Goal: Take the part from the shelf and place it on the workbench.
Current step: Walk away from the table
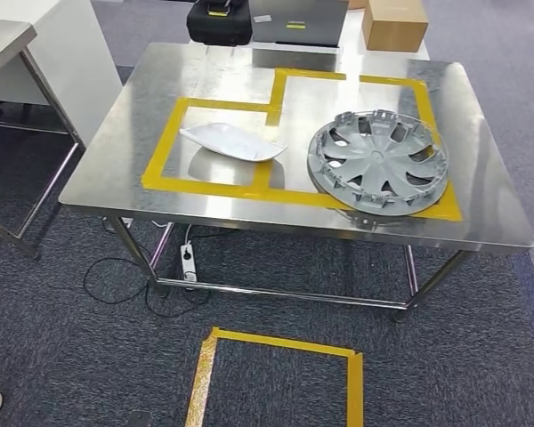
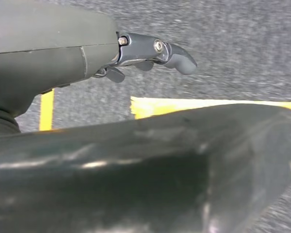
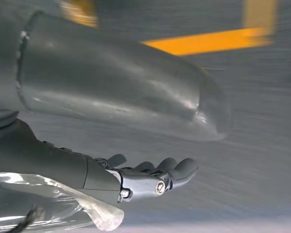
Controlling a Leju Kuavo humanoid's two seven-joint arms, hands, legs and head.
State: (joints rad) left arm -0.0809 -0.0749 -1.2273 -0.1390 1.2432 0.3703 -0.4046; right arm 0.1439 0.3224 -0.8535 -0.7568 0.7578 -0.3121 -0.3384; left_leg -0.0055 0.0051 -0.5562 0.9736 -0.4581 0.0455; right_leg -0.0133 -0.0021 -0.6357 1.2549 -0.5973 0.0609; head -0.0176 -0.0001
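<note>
Both wrist views catch my left hand [image 2: 151, 53] and right hand [image 3: 151, 177] hanging slack-fingered, holding nothing, above grey carpet. From my head: ribbed grey hubcap [image 1: 378, 162] and glossy white part [image 1: 232, 142] lie on the steel counter [image 1: 117, 133].

Dark carpet floor [image 1: 62, 356] with yellow tape square [image 1: 278, 374]

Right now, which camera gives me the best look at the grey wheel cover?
The head view: the grey wheel cover lies whole on the steel workbench, over the yellow tape. Both wrist views look down at carpet and floor tape, with no workbench in them.
</note>
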